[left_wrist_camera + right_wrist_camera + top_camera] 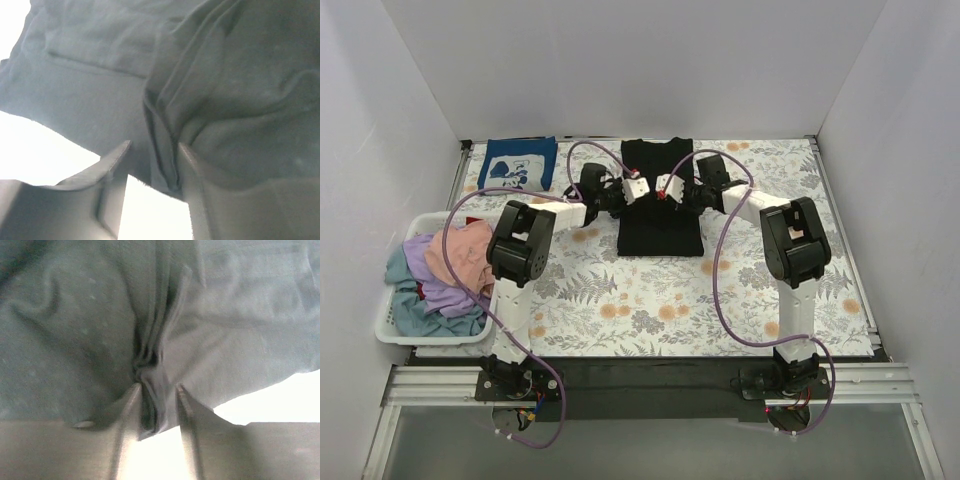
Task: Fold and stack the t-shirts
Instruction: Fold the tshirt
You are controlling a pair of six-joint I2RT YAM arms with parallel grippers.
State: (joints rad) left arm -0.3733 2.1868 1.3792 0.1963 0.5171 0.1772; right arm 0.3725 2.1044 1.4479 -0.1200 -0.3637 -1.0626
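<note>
Centrally placed garment: the black t-shirt (pixel 660 225) lies on the tabletop's floral cover (pixel 650 300), already narrowed to a tall rectangle, its collar end toward the far edge.
Left hand (pixel 634 190): it sits over the upper middle of the shirt. In the left wrist view its fingers (pixel 116 165) are parted around a raised fold, and the cloth lies against 1 finger with a bare gap to the other, so it is released rather than pinching.
Right hand (pixel 665 188): it sits just beside the left one. In the right wrist view the hand (pixel 156 395) is opening around a bunched ridge of the same shirt, which fills the space between its fingers.
Step in hand (judgement): letting go of the shirt's middle before a crosswise fold.
Finished item: the navy t-shirt (pixel 518 163), white graphic up, lies folded at the far left of the tabletop, well apart from the black one.
Waiting items: pink (pixel 465 250), lavender (pixel 435 285) and teal-blue (pixel 420 315) tees are heaped in the white basket (pixel 395 330) at the left edge.
Risk 1: with neither hand gripping, a lift would raise neither side and make no fold.
Risk 2: a new right pinch may catch several layers, so pulling could undo the earlier side folds.
Risk 3: the 2 hands are nearly touching, so any inward motion could knock them together.
Risk 4: a low pinch could catch the cover and drag it along with the shirt.
</note>
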